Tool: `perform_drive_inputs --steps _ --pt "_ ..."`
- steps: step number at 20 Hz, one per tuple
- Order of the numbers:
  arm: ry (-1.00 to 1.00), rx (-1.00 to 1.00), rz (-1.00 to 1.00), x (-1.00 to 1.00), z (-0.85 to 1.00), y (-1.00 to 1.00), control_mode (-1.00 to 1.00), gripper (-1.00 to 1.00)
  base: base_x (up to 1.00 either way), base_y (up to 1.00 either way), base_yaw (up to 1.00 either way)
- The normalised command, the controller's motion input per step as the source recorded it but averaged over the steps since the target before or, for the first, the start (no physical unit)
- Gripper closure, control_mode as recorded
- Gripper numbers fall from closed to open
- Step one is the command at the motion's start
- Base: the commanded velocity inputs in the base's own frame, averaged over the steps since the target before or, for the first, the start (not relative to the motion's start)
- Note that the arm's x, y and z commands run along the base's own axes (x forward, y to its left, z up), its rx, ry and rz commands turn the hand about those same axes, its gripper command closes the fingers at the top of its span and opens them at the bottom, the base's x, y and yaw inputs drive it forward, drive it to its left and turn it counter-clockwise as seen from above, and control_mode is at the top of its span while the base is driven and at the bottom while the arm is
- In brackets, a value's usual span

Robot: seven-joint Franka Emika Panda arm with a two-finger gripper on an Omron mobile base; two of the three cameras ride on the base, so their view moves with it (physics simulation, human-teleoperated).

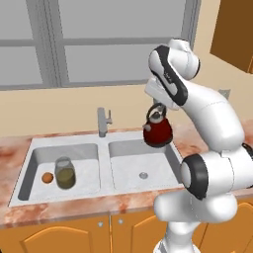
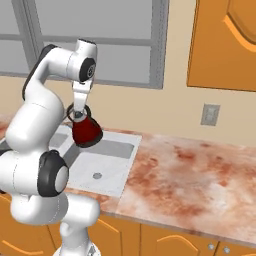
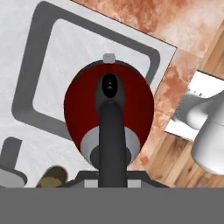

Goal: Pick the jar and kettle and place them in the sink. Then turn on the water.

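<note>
Gripper (image 1: 157, 109) pinches kettle (image 1: 158, 130) by arched handle above sink (image 1: 105, 143) rt basin; rigid, prob light, swings.

Tool (image 1: 157, 109) holds kettle (image 1: 158, 131) above sink (image 1: 104, 158); jar (image 1: 65, 172) in left basin.

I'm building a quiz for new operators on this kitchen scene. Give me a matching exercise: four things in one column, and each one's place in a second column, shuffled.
Things:
1. kettle
2. jar
3. faucet
4. orange ball

Places:
A. standing in the left basin of the sink
B. upright behind the divider between the basins
C. hanging from the gripper above the right basin
D. lying in the left basin beside the jar

Pairs: 1-C, 2-A, 3-B, 4-D
</note>
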Motion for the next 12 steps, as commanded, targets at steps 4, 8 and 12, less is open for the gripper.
perform_drive_inputs --steps 4,8,12 --pt "0.00 0.00 0.00 0.00 0.00 0.00 1.00 1.00 0.00 0.00 0.00" --pt "0.00 0.00 0.00 0.00 0.00 0.00 1.00 1.00 0.00 0.00 0.00" --pt "0.00 0.00 0.00 0.00 0.00 0.00 1.00 1.00 0.00 0.00 0.00"
